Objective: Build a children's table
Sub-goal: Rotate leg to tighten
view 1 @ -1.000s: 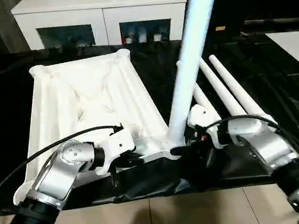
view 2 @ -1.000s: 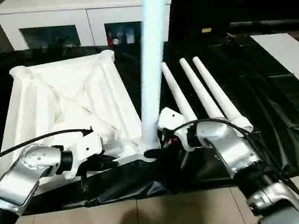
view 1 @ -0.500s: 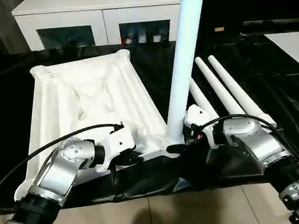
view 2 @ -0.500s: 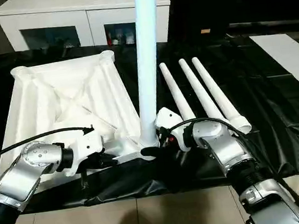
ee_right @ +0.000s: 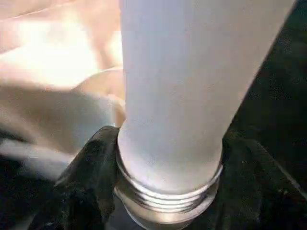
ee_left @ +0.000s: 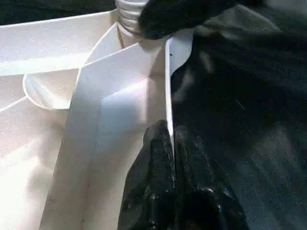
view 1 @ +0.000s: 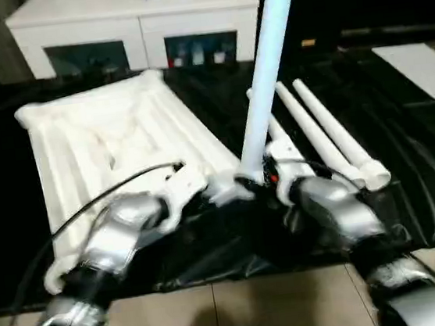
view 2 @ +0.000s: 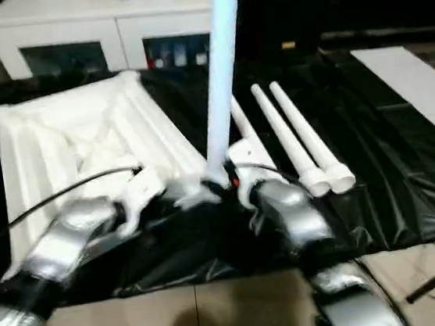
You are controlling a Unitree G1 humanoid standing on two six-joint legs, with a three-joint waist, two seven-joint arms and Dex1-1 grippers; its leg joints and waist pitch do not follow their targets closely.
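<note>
Tabletop (view 1: 113, 139) lies upside down on the black-draped work table (view 1: 405, 149), ribbed white plastic, round sockets at corners. One smooth tapered leg (view 1: 266, 71) stands tilted at the near right corner, its threaded end showing in the right wrist view. Three spare legs (view 1: 324, 131) lie side by side to the right. Left gripper (ee_left: 170, 143) pinched tight on the tabletop's thin near rim. Right gripper (ee_right: 163, 191) clasps the leg's base, jaws part-way apart around it. Since a second ago both arms have drawn in closer together; the leg leans less.

Indoor robot test room, black-draped work table (view 1: 404, 142), tiled floor (view 1: 243, 317), white glass-door cabinet (view 1: 139, 22)
</note>
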